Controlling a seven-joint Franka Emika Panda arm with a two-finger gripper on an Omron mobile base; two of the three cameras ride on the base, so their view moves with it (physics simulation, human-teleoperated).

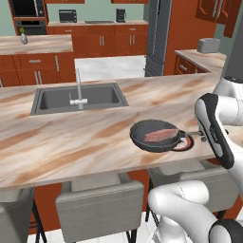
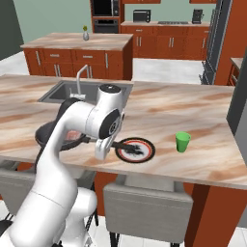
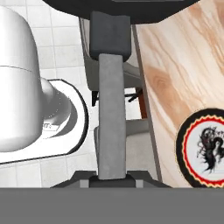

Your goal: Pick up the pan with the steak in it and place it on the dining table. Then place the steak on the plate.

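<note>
Currently, your end effector (image 3: pixel 111 173) is pinched on the thin straight handle of the small dark grey frying pan (image 1: pixel 155 135), which is held up in the air, off the marble bench (image 1: pixel 71 142). Expect rigid, handle-heavy tilt; the pinkish raw steak (image 1: pixel 160 135) looks soft, slippery.

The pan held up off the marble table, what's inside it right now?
The pan holds the steak, a flat pinkish slab lying on its base. The base under the steak is covered.
</note>
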